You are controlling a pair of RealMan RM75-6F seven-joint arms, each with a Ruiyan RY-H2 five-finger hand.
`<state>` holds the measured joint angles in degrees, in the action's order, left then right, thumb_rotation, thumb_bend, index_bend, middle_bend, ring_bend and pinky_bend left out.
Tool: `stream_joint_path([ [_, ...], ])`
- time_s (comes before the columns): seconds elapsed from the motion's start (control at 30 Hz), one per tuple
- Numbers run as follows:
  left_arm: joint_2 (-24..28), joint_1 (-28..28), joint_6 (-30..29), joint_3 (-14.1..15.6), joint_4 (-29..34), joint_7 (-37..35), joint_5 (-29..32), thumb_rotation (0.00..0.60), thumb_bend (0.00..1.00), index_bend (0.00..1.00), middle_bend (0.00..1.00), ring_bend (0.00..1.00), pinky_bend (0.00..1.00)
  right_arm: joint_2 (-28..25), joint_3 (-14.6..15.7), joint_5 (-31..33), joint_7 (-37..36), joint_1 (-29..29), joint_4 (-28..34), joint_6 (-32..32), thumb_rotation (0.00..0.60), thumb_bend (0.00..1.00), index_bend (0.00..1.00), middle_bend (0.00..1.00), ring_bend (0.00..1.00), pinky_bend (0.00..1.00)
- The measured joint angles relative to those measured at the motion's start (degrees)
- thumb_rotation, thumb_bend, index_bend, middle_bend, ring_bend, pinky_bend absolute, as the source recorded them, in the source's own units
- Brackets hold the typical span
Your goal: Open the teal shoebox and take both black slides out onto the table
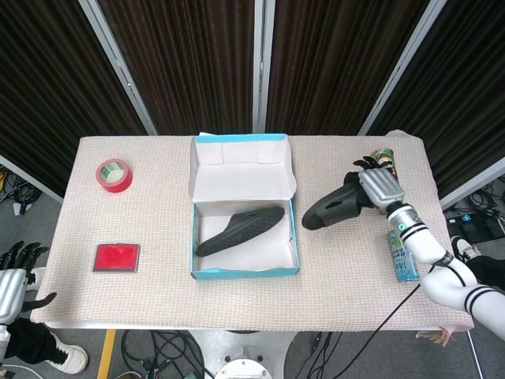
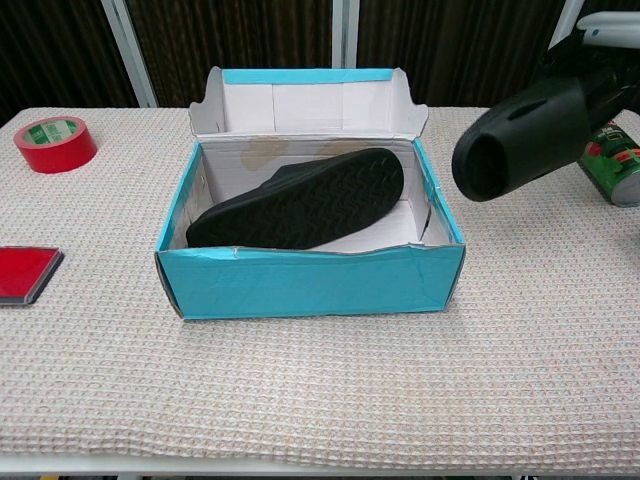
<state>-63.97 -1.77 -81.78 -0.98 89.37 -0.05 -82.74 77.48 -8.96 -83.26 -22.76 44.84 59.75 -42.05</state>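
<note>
The teal shoebox (image 1: 245,273) (image 2: 310,283) stands open at the table's middle, its lid folded back. One black slide (image 1: 241,227) (image 2: 300,200) lies inside, sole turned up. My right hand (image 1: 381,189) (image 2: 612,22) grips the other black slide (image 1: 333,208) (image 2: 530,125) and holds it above the table right of the box, toe pointing toward the box. My left hand (image 1: 11,280) hangs off the table's lower left corner, fingers apart and holding nothing; the chest view does not show it.
A red tape roll (image 1: 114,174) (image 2: 55,143) and a flat red case (image 1: 117,257) (image 2: 24,272) lie on the left side. A green can (image 1: 387,160) (image 2: 610,150) lies behind the right hand, and a blue can (image 1: 403,257) lies near the right edge.
</note>
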Motion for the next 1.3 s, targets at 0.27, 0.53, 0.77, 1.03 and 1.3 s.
stream_joint_path([
  [0.27, 2.25, -3.67, 0.84, -1.81, 1.16, -1.37, -3.04, 0.600, 0.06, 0.20, 0.13, 0.04, 0.15, 1.78, 0.79, 1.45, 10.45, 1.97, -0.08, 2.60, 0.600, 0.01, 0.00, 0.00, 0.00, 0.00],
  [0.53, 4.77, -13.55, 6.18, -5.70, 5.08, -5.85, -8.15, 0.600, 0.06, 0.20, 0.13, 0.04, 0.16, -5.11, -1.40, 5.99, 14.56, 0.80, 11.90, 0.38, 0.600, 0.01, 0.00, 0.00, 0.00, 0.00],
  [0.77, 2.71, -24.35, 17.36, -9.44, 9.98, -3.29, -7.87, 0.600, 0.06, 0.20, 0.15, 0.09, 0.20, -13.17, -3.63, 9.24, 14.34, -3.05, 21.18, -5.64, 0.600, 0.01, 0.00, 0.00, 0.00, 0.00],
  [1.03, -5.77, -33.13, 27.55, -11.37, 13.07, 7.89, 1.79, 0.600, 0.06, 0.26, 0.23, 0.16, 0.28, -15.46, -3.83, 10.08, 13.24, -5.92, 23.40, -8.83, 0.600, 0.02, 0.00, 0.00, 0.00, 0.00],
  [1.3, -14.76, -39.40, 31.34, -12.19, 13.29, 18.90, 13.95, 0.600, 0.06, 0.24, 0.23, 0.19, 0.31, -15.09, -3.50, 9.25, 11.95, -6.66, 22.88, -9.91, 0.600, 0.02, 0.00, 0.00, 0.00, 0.00],
])
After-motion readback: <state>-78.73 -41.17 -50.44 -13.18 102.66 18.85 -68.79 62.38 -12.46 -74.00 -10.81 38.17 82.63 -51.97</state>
